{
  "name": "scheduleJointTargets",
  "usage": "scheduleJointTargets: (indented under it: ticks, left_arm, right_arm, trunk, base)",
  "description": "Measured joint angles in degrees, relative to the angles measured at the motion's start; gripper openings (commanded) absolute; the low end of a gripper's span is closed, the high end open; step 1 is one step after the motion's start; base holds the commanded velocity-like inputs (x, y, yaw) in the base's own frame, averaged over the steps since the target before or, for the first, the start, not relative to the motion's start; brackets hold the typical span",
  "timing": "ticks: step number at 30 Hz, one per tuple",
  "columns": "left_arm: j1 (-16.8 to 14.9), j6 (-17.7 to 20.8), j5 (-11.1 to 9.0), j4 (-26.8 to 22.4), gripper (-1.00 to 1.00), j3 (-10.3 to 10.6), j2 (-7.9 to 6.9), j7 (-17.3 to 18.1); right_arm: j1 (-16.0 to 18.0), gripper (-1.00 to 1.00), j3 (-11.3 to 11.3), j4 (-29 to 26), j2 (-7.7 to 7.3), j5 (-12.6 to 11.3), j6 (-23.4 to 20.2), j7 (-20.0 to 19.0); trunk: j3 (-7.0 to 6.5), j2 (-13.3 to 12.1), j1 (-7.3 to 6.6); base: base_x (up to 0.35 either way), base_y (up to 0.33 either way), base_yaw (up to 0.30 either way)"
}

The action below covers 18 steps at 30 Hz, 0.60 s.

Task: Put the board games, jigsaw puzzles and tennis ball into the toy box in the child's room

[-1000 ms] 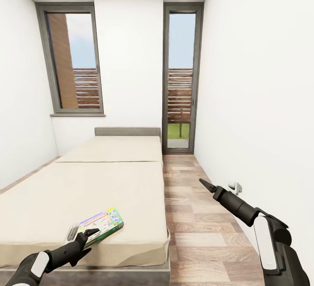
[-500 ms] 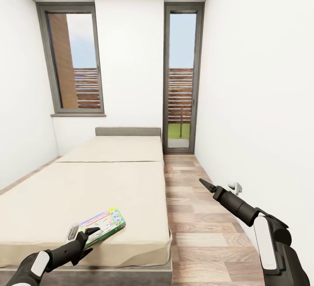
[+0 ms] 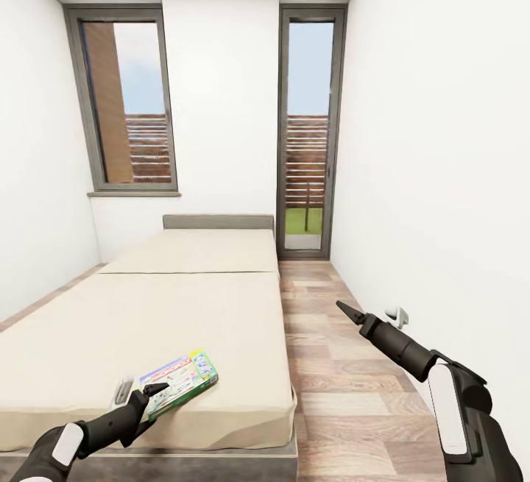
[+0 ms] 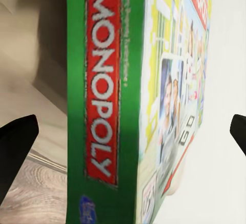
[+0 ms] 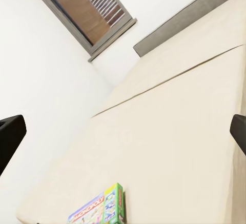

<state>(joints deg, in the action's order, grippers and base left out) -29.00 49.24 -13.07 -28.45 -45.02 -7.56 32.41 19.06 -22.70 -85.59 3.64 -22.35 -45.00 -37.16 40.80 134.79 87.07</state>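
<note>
White walls close a narrow room, with a grey-framed window [image 3: 129, 99] on the far wall and a tall glass door [image 3: 308, 132] beside it. Wooden floor [image 3: 346, 386] runs along the right side of the bed [image 3: 184, 305], which has two beige pads and a grey headboard [image 3: 217, 221] at the far end.

One board game [image 3: 180, 381], a flat white-and-green box, lies on the near pad of the bed, close to its front edge. In the left wrist view its green side carries the word MONOPOLY in a red band.

At the lower left, the left tool [image 3: 140, 399] hovers just at the near end of this box. Its fingers [image 4: 15, 142] stand spread, one on each side of the box, and they do not touch it.

Over the floor, near the right wall, the right tool [image 3: 350, 312] is well apart from the bed. In the right wrist view its fingers [image 5: 10, 134] are also spread and hold nothing.
</note>
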Motion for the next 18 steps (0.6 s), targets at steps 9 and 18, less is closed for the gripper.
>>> scheduleJointTargets:
  ticks: [9, 18]
  left_arm:
    - [0.0, 0.02, 0.0, 0.0, 1.0, -0.05, 0.0, -0.01]
    - [0.0, 0.03, -0.03, 0.02, 1.0, -0.12, 0.0, 0.0]
  right_arm:
    - [0.01, 1.0, 0.0, 0.0, 0.02, 0.0, 0.0, 0.04]
    - [0.01, 1.0, 0.0, 0.08, 0.04, 0.0, 0.0, 0.07]
  trunk:
    - [0.0, 0.0, 0.0]
    - [0.0, 0.0, 0.0]
  base:
    - [0.0, 0.0, 0.0]
    - [0.0, 0.0, 0.0]
